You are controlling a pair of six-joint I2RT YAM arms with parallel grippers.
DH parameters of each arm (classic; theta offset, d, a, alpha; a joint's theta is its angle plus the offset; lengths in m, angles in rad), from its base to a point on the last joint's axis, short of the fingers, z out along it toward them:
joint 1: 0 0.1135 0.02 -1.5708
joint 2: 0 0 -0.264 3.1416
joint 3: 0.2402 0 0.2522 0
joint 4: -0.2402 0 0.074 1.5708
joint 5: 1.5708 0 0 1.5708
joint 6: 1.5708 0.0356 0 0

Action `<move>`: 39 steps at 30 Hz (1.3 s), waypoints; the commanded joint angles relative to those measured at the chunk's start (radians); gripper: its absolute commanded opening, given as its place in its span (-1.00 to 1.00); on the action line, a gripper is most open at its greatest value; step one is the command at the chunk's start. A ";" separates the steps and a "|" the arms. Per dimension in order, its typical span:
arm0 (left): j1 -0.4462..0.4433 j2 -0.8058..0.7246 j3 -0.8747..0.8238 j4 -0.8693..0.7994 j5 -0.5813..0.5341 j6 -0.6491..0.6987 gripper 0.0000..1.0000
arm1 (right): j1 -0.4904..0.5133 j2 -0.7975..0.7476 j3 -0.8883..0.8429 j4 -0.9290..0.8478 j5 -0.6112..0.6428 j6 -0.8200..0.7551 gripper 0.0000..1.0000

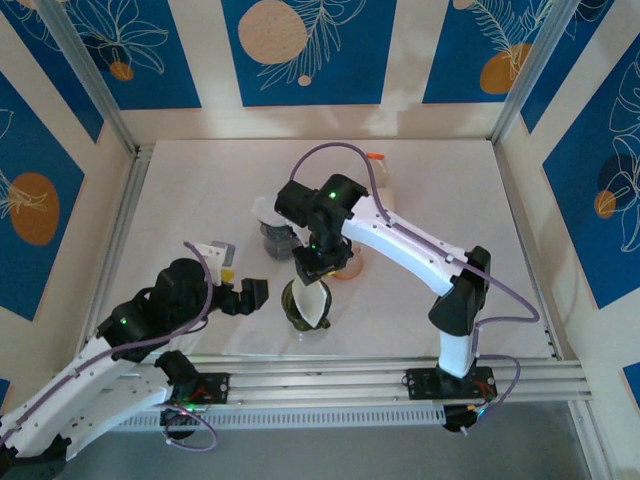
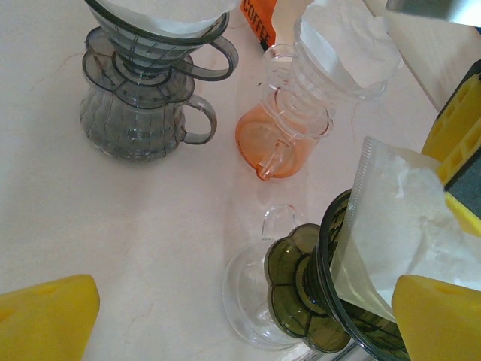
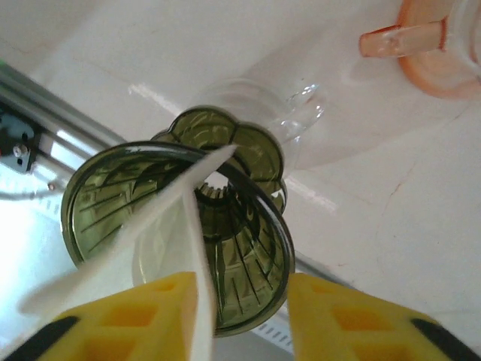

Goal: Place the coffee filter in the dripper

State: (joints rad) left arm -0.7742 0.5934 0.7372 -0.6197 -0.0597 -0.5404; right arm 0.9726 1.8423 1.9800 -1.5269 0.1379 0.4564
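Tabletop (image 3: pixel 391 195) — filter (image 3: pixel 150 226) btw jaws, right hand (image 3: pixel 244 301)

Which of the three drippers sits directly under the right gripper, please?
The green dripper in front, its filter standing askew; the grey dripper and clear dripper sit farther back.

From my right wrist, the coffee filter (image 3: pixel 135 248) runs off the bottom edge beside one yellow finger (image 3: pixel 143 316); whether they touch, I cannot tell. From my left wrist, the green dripper (image 2: pixel 301 293) is cut by the lower edge, the grey dripper (image 2: pixel 150 45) by the top.
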 commanded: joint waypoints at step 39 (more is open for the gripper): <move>0.010 0.011 0.044 -0.020 -0.048 0.005 1.00 | 0.230 -0.256 -0.258 0.339 0.205 0.046 -0.05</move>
State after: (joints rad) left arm -0.7742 0.6098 0.7490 -0.6220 -0.0906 -0.5430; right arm 1.1915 1.5623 1.6810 -1.1320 0.3176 0.5041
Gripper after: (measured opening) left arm 0.998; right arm 0.485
